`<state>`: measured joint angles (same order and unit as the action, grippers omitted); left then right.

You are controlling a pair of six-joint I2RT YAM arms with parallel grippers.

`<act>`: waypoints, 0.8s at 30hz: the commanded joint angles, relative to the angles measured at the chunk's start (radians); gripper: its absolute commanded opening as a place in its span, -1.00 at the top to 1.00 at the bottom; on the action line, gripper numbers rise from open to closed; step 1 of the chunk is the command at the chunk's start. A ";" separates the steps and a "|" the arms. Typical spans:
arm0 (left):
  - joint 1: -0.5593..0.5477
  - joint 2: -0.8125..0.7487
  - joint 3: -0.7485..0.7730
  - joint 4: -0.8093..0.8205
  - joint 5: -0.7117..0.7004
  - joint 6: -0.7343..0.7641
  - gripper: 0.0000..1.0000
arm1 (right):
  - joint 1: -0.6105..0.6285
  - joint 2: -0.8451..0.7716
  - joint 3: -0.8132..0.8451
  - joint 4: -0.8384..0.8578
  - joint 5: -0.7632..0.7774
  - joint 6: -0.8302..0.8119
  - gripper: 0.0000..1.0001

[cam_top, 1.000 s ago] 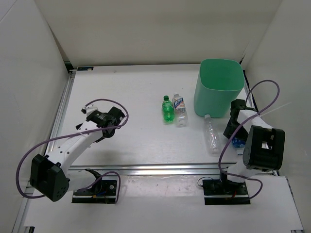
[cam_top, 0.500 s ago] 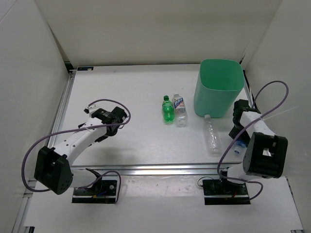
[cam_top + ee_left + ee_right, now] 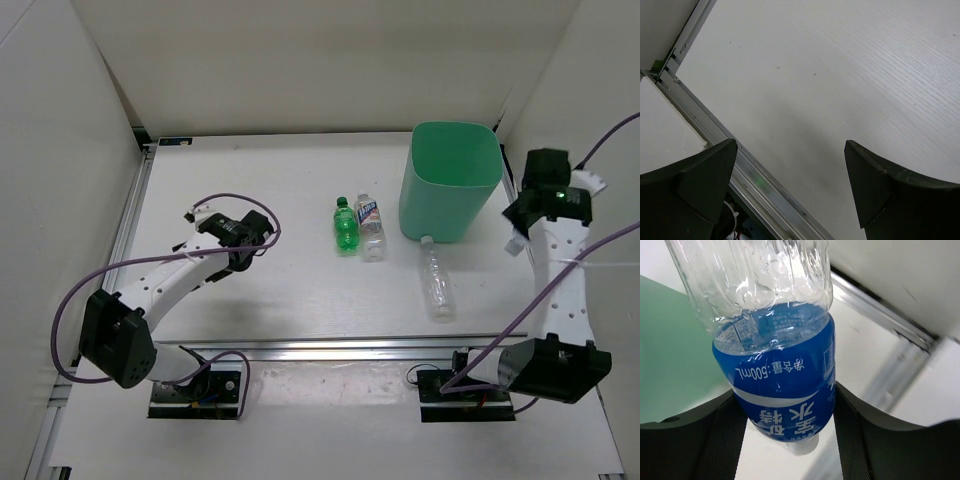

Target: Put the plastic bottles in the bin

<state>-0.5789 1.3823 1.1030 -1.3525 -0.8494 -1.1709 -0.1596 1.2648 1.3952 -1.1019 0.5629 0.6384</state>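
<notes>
Workspace seen from above and from both wrists.

Right gripper (image 3: pixel 785 412): I read its two dark fingers (image 3: pixel 722 432) as closed on the blue-labelled clear plastic bottle (image 3: pixel 777 372), one finger against each side of the label band. The crinkled clear body runs up out of the wrist view. A whitish end shows low between the fingers.

From above, I see this arm raised just right of the tall mint-green plastic bin (image 3: pixel 440 215), which stands at the far right of the white table (image 3: pixel 250 170). Green wall fills the left of the right wrist view. I lift the held bottle beside the bin, outside its rim.

Left gripper (image 3: pixel 790 170): fingers spread wide and holding nothing, over bare tabletop near the aluminium rail (image 3: pixel 757 177). In the overhead view it sits left of centre, well apart from every bottle.

Bottles on the table, three:
- The green plastic bottle with green cap (image 3: pixel 346 226) lies on its side, left of the bin.
- The clear white-capped bottle with a small blue label (image 3: pixel 371 228) lies on its side just beside it, on its right.
- The plain clear bottle (image 3: pixel 436 280) lies on its side in front of the bin, with its white cap towards the bin's near wall. I cannot tell whether cap and wall touch.
</notes>
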 commanded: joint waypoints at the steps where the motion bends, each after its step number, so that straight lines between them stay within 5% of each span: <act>1: -0.013 -0.048 0.044 -0.071 -0.016 -0.004 -1.00 | -0.003 0.017 0.196 -0.076 -0.041 0.043 0.99; 4: -0.022 -0.092 0.044 -0.071 -0.016 0.005 -1.00 | -0.003 0.028 0.349 -0.034 -0.142 0.037 0.99; 9: -0.042 -0.161 0.026 -0.053 -0.016 0.022 -1.00 | 0.034 0.042 0.304 0.359 -0.479 -0.092 0.99; 15: -0.052 -0.232 -0.008 0.026 0.016 0.074 -1.00 | 0.087 0.289 0.487 0.390 -0.633 -0.154 0.74; 19: -0.052 -0.241 -0.008 0.012 0.039 0.060 -1.00 | 0.117 0.370 0.588 0.376 -0.702 -0.196 0.33; 23: -0.052 -0.241 -0.028 -0.014 0.039 0.017 -1.00 | 0.140 0.351 0.581 0.307 -0.580 -0.169 -1.00; 24: -0.052 -0.250 -0.028 -0.014 0.039 0.007 -1.00 | 0.152 0.296 0.549 0.307 -0.546 -0.169 -1.00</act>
<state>-0.6258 1.1591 1.0859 -1.3476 -0.8139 -1.1316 -0.0257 1.6756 1.9324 -0.7933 -0.0479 0.4873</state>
